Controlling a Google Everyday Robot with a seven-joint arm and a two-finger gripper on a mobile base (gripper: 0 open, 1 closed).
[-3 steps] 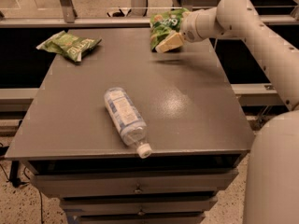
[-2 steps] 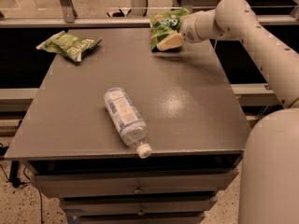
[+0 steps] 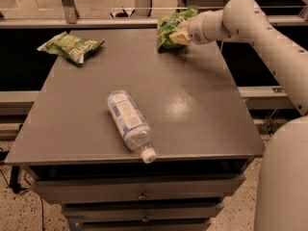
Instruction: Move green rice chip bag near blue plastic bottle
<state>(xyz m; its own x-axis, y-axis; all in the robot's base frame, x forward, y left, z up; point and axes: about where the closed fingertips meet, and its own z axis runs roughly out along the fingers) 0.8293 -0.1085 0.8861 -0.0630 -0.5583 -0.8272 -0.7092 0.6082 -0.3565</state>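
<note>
The green rice chip bag (image 3: 168, 29) stands crumpled at the table's far right edge. My gripper (image 3: 181, 34) reaches in from the right and is closing on the bag's right side; a tan finger (image 3: 182, 37) shows against the bag. The blue plastic bottle (image 3: 129, 123) lies on its side near the table's front middle, with its white cap (image 3: 148, 155) pointing to the front edge. The bottle is well apart from the bag and the gripper.
An olive-green bag (image 3: 72, 46) with white lettering lies flat at the table's far left corner. The grey table (image 3: 202, 109) has drawers below its front edge. My white arm (image 3: 269, 37) spans the right side. A rail runs behind the table.
The gripper and the green bag have stayed at the far right edge. The bottle and the olive-green bag have not moved.
</note>
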